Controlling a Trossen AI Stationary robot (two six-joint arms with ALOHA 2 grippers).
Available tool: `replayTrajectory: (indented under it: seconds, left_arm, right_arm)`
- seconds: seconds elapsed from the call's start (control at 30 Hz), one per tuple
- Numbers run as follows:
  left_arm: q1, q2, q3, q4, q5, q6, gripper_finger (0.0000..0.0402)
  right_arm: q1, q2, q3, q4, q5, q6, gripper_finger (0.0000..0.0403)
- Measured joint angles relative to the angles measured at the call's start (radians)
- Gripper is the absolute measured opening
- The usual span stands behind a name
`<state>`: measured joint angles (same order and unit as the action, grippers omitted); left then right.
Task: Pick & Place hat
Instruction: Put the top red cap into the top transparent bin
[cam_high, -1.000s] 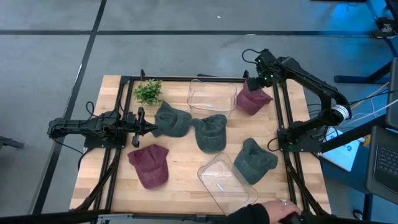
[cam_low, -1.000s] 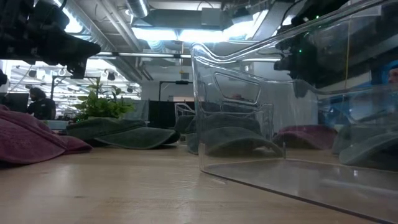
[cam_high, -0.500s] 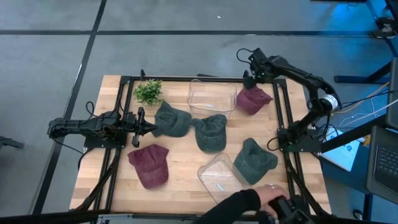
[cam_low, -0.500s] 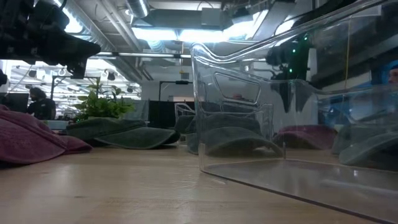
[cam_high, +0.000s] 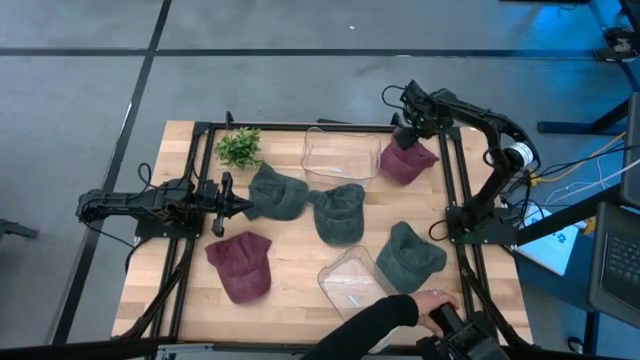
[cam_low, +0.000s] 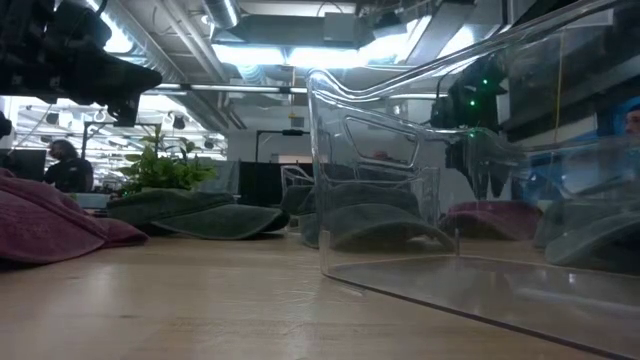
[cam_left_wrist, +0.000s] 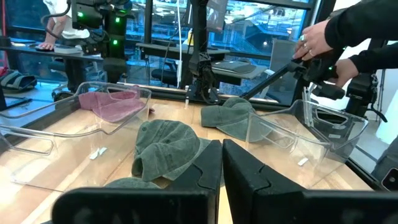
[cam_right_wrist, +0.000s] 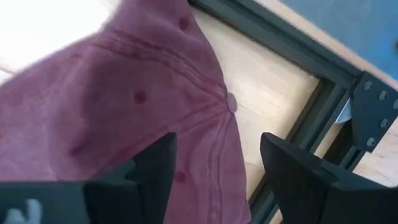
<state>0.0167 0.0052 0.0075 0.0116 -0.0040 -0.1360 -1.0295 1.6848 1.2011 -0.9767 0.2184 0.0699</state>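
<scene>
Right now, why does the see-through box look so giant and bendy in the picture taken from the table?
Low view: the clear plastic bin sits very near the lens, so it fills the frame and its curved walls bend the maroon cap behind, with ceiling lights glaring on its rim. Right wrist view: the table beside a maroon fabric cap is washed out white at one corner. High view: even light, soft shadows.

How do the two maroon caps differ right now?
The far maroon cap lies at the table's back right corner beside the far clear bin, with the right gripper open just above it. The near maroon cap lies toward the front left, with no gripper over it; the left gripper is shut beside a green cap. Both caps rest on the wood, outside the bins.
</scene>
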Motion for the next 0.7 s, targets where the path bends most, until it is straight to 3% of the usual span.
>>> replayTrajectory:
  seconds: [0.7]
  left_arm:
    - [0.000, 0.000, 0.000, 0.000, 0.000, 0.000, 0.0012]
  right_arm:
    - [-0.069, 0.129, 0.000, 0.070, -0.054, -0.026, 0.0230]
